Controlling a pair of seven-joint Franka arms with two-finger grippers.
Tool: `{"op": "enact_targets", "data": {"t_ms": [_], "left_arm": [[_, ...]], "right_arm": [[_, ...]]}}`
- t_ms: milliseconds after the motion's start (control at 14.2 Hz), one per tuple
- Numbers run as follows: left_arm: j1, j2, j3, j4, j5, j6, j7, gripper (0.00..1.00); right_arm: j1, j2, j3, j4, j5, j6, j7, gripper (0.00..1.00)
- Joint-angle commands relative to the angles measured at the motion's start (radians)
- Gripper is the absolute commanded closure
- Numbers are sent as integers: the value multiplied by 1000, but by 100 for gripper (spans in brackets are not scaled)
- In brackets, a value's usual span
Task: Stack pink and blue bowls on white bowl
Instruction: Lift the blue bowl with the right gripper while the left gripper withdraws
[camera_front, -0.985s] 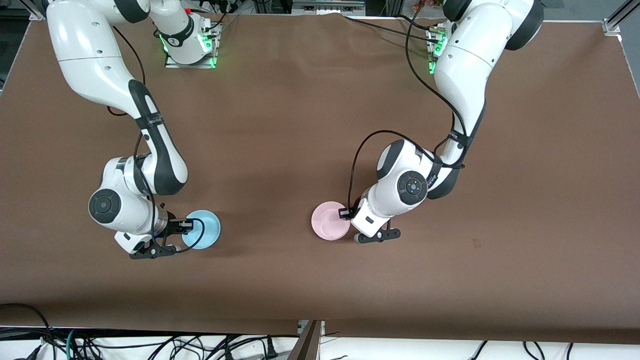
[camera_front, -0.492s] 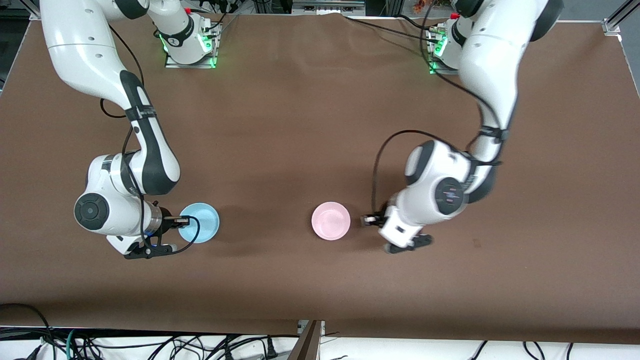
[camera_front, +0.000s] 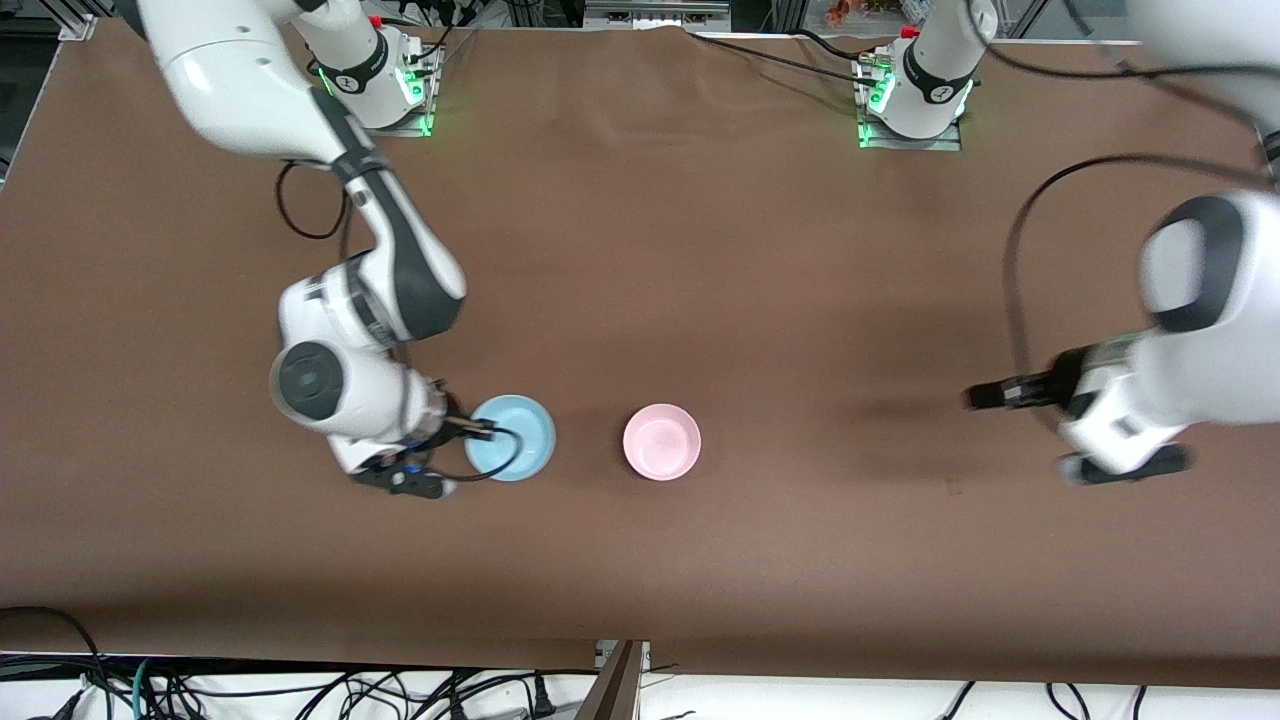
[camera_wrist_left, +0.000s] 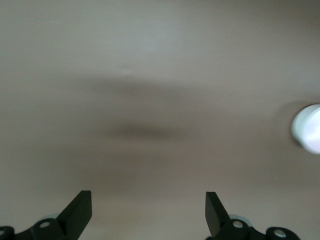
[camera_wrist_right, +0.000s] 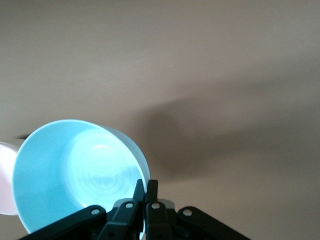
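The light blue bowl (camera_front: 510, 452) is held by its rim in my right gripper (camera_front: 484, 431), well up over the table beside the pink bowl (camera_front: 661, 442). In the right wrist view the gripper (camera_wrist_right: 148, 192) is shut on the blue bowl's (camera_wrist_right: 75, 170) rim, and the pink bowl (camera_wrist_right: 6, 185) shows at the edge. The pink bowl sits alone on the table. My left gripper (camera_front: 978, 397) is open and empty, up over the left arm's end of the table. Its wrist view shows the open gripper (camera_wrist_left: 148, 202) and a pale round bowl (camera_wrist_left: 309, 129) far off. No white bowl shows.
The brown table cloth (camera_front: 640, 250) covers the whole table. The arm bases (camera_front: 380, 90) stand along the edge farthest from the front camera. Cables hang below the table's near edge (camera_front: 300, 690).
My right gripper has carried the blue bowl toward the pink bowl. My left arm has swung away from the pink bowl toward its own end of the table.
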Motion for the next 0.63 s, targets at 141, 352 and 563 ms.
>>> {"op": "enact_targets", "data": {"t_ms": [141,352,563], "left_arm": [[23,-257,-11,-207,78,-40,35,0],[29,-325,-42,-238,79,-94,34,0],[38,-322,-64,-246,130,-111,38,0]], "right_arm": [[184,109,4,66,40,196,374,100],[258,156,-16,120,36,237,476,100],[264,165,-17,125,23,246,477,100]]}}
